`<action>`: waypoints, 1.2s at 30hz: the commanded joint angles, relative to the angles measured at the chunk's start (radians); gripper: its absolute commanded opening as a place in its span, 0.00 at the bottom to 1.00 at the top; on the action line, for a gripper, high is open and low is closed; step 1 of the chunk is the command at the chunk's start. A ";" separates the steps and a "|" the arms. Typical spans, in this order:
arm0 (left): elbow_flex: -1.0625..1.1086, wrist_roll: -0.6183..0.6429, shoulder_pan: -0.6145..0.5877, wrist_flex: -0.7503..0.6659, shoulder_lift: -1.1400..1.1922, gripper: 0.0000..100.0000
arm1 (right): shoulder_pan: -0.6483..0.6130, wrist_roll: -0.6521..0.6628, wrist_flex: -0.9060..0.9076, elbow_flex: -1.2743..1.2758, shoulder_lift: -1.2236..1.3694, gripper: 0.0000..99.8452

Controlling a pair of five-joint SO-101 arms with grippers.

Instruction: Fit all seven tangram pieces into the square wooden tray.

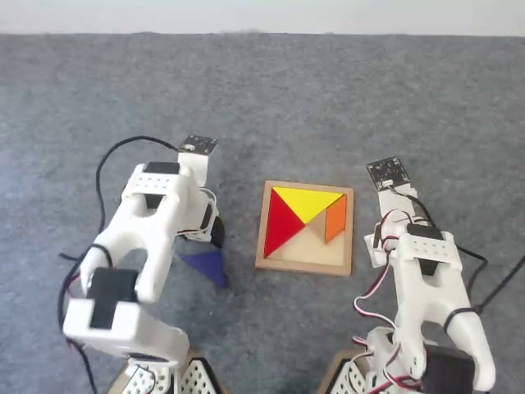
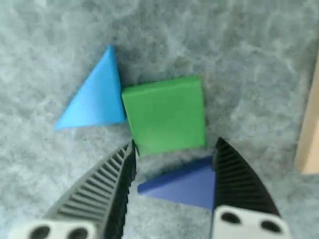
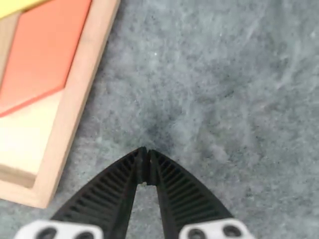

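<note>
Grey carpet (image 1: 262, 98) covers the table, and the square wooden tray (image 1: 303, 266) lies at its middle, between the two arms.

Left arm (image 1: 148, 230): stands on the tray's left side, bent over the loose pieces.

Right arm (image 1: 426, 271): stands on the tray's right side, near its rim.

Inside the tray: a red triangle (image 1: 283, 223) against the left wall, a yellow triangle (image 1: 308, 201) against the far wall and an orange parallelogram (image 1: 335, 220) against the right wall. The near part of the tray floor is bare wood.

On the carpet left of the tray, apart from it: a green square (image 2: 165, 113), a light blue triangle (image 2: 97, 94) touching the square on its side away from the tray, and a dark blue triangle (image 1: 207, 264) just beside the square.

Left gripper (image 2: 174, 144): jaws spread wide, gripping nothing, one finger at each end of the dark blue triangle.

Right gripper (image 3: 145, 153): fingertips pressed together, holding nothing, over the carpet just beside the tray's right rim.
</note>
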 commanded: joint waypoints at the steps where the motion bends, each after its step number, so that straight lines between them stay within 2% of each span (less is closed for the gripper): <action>1: -0.061 0.006 0.008 -0.015 0.052 0.24 | 0.005 0.006 -0.013 -0.052 0.012 0.01; 13: -0.096 0.011 0.009 -0.017 0.083 0.24 | 0.005 0.008 -0.013 -0.052 0.012 0.01; 20: -0.160 0.086 0.034 -0.009 0.084 0.24 | 0.005 0.008 -0.013 -0.052 0.013 0.01; 36: -0.136 0.052 0.109 -0.009 0.074 0.10 | 0.005 0.008 -0.013 -0.052 0.013 0.01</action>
